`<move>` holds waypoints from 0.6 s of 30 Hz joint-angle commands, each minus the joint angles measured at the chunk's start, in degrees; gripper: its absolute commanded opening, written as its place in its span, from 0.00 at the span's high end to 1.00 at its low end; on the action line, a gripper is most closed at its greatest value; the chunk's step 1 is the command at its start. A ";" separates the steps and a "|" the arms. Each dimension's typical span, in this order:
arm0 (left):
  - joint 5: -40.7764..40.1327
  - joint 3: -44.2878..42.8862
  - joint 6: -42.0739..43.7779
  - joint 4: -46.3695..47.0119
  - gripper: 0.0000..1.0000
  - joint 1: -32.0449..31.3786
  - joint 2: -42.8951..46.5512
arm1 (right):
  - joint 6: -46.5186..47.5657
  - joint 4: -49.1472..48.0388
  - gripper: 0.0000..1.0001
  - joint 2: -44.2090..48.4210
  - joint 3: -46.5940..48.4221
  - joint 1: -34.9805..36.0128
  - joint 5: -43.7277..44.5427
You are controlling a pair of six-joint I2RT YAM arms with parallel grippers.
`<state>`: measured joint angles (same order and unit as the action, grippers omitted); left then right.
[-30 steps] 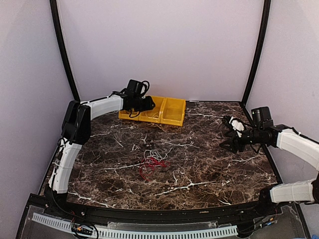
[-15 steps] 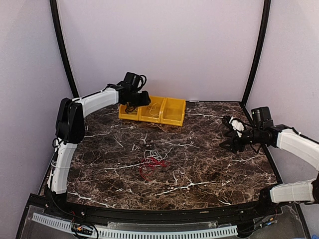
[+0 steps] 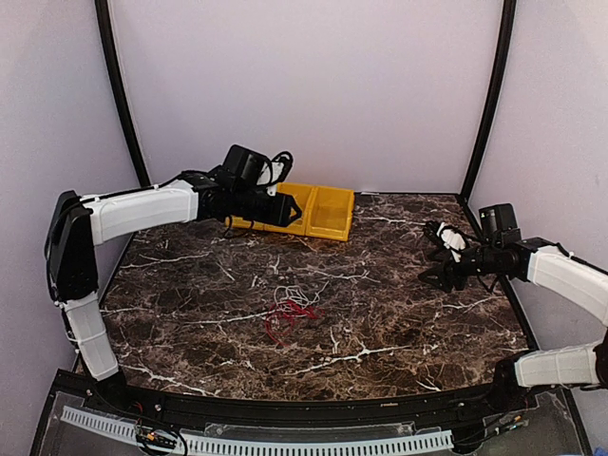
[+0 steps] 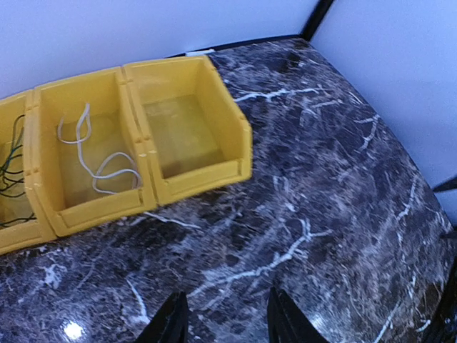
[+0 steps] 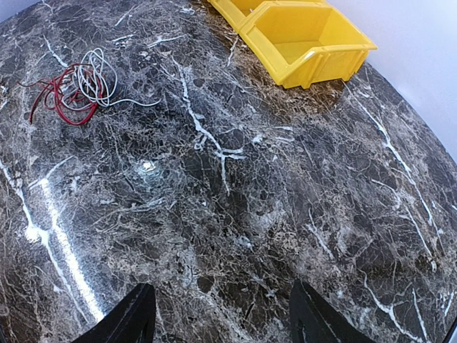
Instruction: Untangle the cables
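Observation:
A tangled bundle of red and white cables [image 3: 290, 313] lies on the marble table near its middle, also visible in the right wrist view [image 5: 71, 89]. A loose white cable [image 4: 93, 157] lies in the middle yellow bin [image 4: 44, 187]. A dark green cable [image 4: 8, 179] lies in the left bin [image 4: 14, 236]. My left gripper [image 3: 285, 207] hovers by the bins at the back, open, with only table between its tips [image 4: 225, 318]. My right gripper [image 3: 440, 266] hangs open at the right, far from the bundle, with nothing between its tips [image 5: 223, 314].
Three joined yellow bins [image 3: 328, 223] stand at the back centre of the table; the right one [image 4: 186, 136] holds nothing. Purple walls and black corner posts [image 3: 489, 95] close in the table on three sides.
The left arm's elbow has swung out to the left and the arm now stretches flatter, its gripper rising higher by the bins. The right arm and the cable bundle have not moved.

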<state>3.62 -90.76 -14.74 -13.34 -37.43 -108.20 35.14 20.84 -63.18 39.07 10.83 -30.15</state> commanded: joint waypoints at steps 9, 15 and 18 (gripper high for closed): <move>1.27 22.37 -4.45 0.31 0.65 -2.47 12.90 | 0.55 -1.10 0.34 -2.25 -0.21 2.09 -0.17; 2.67 31.97 -12.75 7.17 0.69 -2.47 14.68 | 0.58 -1.25 0.35 -4.21 0.12 3.77 1.21; 4.17 33.10 -12.77 9.82 0.70 -2.47 12.87 | 0.60 -1.07 0.35 -4.83 0.29 4.27 1.58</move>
<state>5.65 -59.27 -24.56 -9.65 -39.97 -96.51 35.35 20.82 -67.26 39.07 14.20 -29.43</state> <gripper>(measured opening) 0.305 0.651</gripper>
